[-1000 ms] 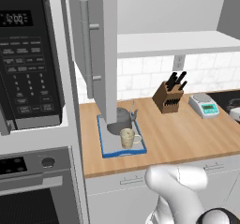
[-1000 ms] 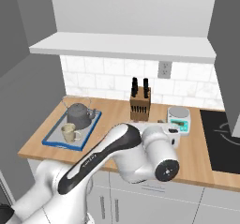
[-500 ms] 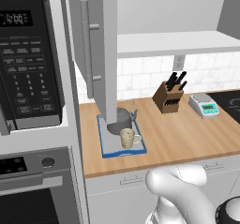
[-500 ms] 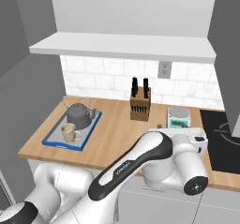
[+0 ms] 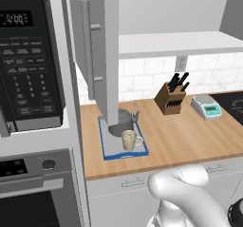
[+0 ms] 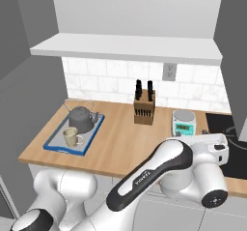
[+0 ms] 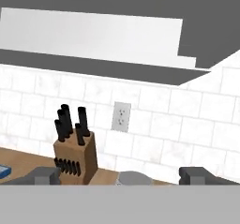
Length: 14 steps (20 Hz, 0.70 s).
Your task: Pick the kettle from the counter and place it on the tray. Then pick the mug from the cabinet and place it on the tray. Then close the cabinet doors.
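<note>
Where the long light-brown wooden counter (image 6: 120, 145) runs from the black microwave unit (image 5: 28, 60) to the dark cooktop (image 6: 231, 143), a broad bare stretch is left open between the flat grey tray with the bright blue rim (image 6: 54, 147) and the wooden knife block (image 6: 144, 110). The tray is set close to the counter's left end, its near rim just short of the front edge. On the tray, the squat dark grey metal kettle (image 6: 80, 119) is seen at the back with its thin wire handle arched upright, and the small speckled cream mug (image 6: 71, 137) stands just in front of it, handle turned to the right. A flat light grey cabinet door (image 5: 97, 55) with a long vertical bar handle hangs open edge-on above the tray, partly hiding the kettle in the left base view. A white shelf (image 6: 125, 49) projects above the tiled wall. A small digital scale (image 6: 184, 123) sits right of the block. The gripper (image 7: 123, 175) is raised facing the wall outlet (image 7: 121, 116), its dark fingertips (image 7: 46, 174) spread wide apart with nothing between them.
</note>
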Available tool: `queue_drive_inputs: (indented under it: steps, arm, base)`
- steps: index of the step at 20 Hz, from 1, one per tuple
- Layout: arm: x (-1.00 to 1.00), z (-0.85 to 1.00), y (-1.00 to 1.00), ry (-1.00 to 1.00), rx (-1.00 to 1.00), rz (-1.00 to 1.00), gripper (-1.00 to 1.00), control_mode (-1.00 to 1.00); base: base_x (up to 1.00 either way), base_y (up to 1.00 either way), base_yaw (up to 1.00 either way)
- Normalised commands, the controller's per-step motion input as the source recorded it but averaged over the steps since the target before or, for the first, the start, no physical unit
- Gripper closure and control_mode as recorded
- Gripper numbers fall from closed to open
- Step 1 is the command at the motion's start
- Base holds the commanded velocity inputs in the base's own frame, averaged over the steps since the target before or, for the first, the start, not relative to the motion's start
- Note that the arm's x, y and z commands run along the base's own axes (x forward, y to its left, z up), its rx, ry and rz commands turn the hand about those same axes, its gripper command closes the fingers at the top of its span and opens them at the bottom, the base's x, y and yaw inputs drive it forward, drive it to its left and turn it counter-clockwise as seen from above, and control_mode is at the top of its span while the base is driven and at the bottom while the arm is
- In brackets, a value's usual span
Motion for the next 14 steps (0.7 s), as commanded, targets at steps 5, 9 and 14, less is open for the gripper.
queue_drive_inputs:
  steps: [5, 9, 14]
  arm:
    - [0.00, 0.00, -0.40, -0.04, -0.12, 0.00, -1.00, -1.00]
    - [0.00, 0.00, -0.42, -0.04, -0.13, 0.00, -1.00, -1.00]
    - [0.00, 0.00, -0.32, -0.02, -0.13, 0.00, -1.00, -1.00]
  base:
    - [0.00, 0.00, 0.00]
    - [0.00, 0.00, 0.00]
    - [0.00, 0.00, 0.00]
